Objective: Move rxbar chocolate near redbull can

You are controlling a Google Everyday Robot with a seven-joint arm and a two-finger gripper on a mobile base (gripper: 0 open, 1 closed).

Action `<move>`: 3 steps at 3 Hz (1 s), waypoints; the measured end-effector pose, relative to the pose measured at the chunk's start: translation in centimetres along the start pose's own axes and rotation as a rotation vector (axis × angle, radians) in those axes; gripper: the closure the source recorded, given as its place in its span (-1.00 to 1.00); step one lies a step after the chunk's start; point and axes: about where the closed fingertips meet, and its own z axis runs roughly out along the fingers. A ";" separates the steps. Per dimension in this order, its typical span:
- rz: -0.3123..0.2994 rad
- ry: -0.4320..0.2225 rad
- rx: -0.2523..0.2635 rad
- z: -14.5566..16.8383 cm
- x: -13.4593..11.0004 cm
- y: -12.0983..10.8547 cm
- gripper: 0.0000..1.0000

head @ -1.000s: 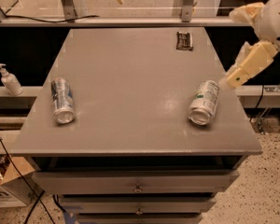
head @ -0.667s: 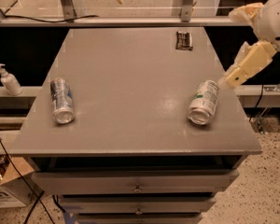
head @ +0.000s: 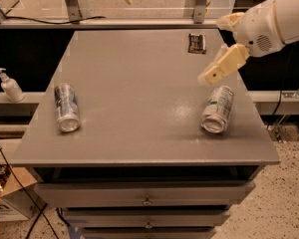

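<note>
The redbull can (head: 66,107) lies on its side near the left edge of the grey table (head: 139,83), shiny end toward the front. The rxbar chocolate (head: 197,42) lies flat near the back right corner, well apart from that can. A silver-white can with green print (head: 218,108) lies at the right, and the gripper (head: 213,49) hangs above the table between bar and this can, fingers spread, holding nothing.

The grey worktop (head: 139,73) carries the rxbar chocolate (head: 197,43), lying flat near its far right corner. The redbull can (head: 67,107) lies on its side at the left, well apart from the bar. A silver-white can with green print (head: 218,109) lies on its side at the right. The gripper (head: 223,63) hangs over the worktop between that can and the bar.
</note>
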 end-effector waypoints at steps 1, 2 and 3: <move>0.047 -0.059 0.005 3.4 0.1 -2.9 -1.00; 0.099 -0.141 0.017 6.1 0.7 -6.1 -1.00; 0.122 -0.200 0.037 8.0 0.6 -9.4 -1.00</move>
